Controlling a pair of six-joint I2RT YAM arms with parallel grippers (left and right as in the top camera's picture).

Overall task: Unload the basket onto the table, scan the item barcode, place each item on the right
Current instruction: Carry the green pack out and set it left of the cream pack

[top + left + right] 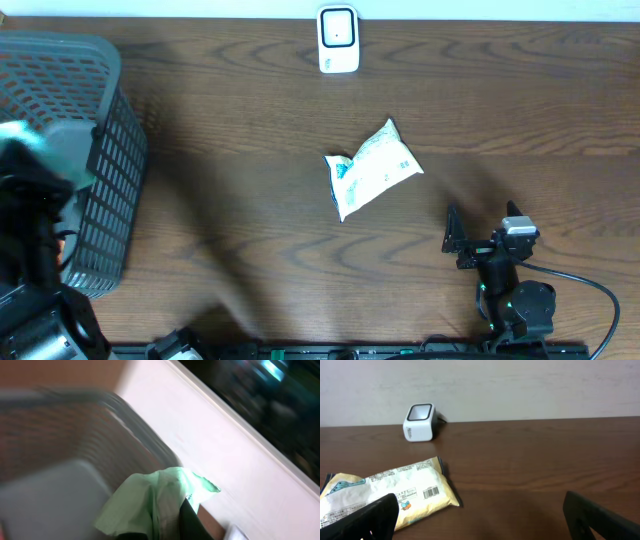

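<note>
Over the basket (112, 190), blurred green packet (150, 497).

Grey mesh basket (110, 170) stood at left edge of overhead frame, on desk (250, 230). Basket walls slotted, rim rounded; contents mostly hidden. Desk dark brown, wood grain showing, filled nearly whole frame. Pale wall (520, 385) ran across top of right wrist view, meeting desk's far edge. In left wrist view basket appeared blurred at left, pale band (225, 460) crossed diagonally to its right, dark area (280, 405) at upper right unreadable.
</note>
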